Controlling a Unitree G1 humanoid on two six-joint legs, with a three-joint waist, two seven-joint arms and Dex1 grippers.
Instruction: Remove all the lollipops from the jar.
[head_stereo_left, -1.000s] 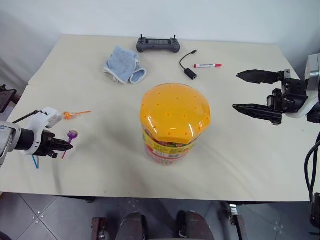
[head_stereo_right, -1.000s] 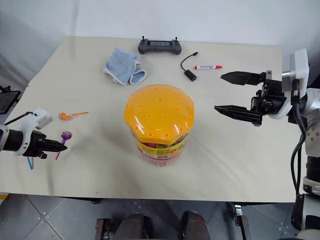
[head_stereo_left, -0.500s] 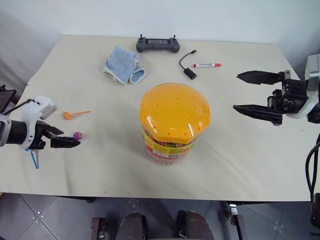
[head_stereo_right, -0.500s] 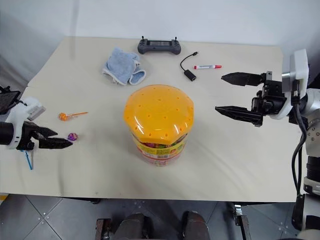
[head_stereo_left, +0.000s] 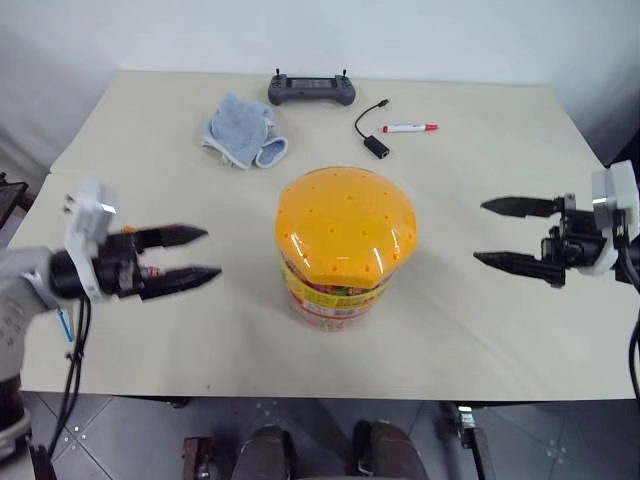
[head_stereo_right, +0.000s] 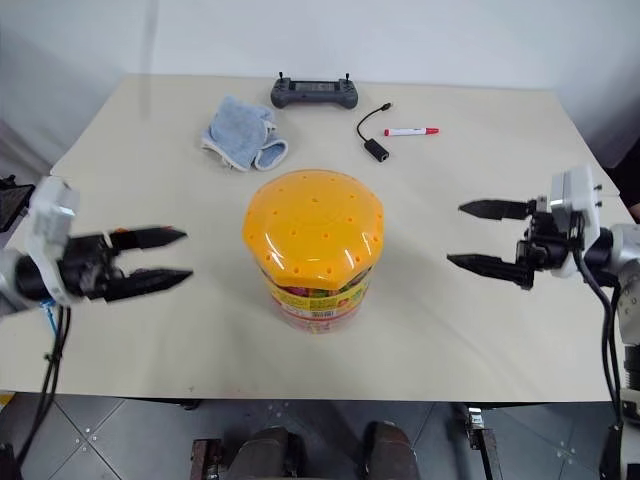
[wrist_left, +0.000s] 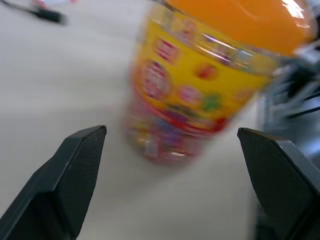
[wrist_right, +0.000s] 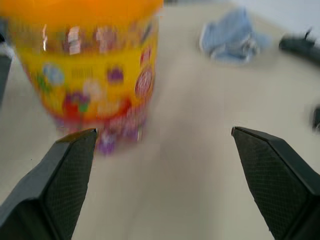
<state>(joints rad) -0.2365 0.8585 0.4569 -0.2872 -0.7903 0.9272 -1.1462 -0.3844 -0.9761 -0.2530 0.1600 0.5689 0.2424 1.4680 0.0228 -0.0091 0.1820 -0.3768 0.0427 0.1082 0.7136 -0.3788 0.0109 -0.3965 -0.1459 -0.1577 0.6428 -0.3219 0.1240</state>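
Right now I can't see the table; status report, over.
Left gripper and right gripper open, empty, flanking the jar. Lid on. One blue lollipop on table. Nothing between jaws and jar.

Jar mid-table, cloth behind.

This looks like a robot test room or lab rather than a home; a plain cream desk stands against a bare white wall over a grey tiled floor; on the desk lies an odd mix of props: a dark handheld remote controller, a short black cable adapter, a red-and-white marker pen and a crumpled blue cloth.
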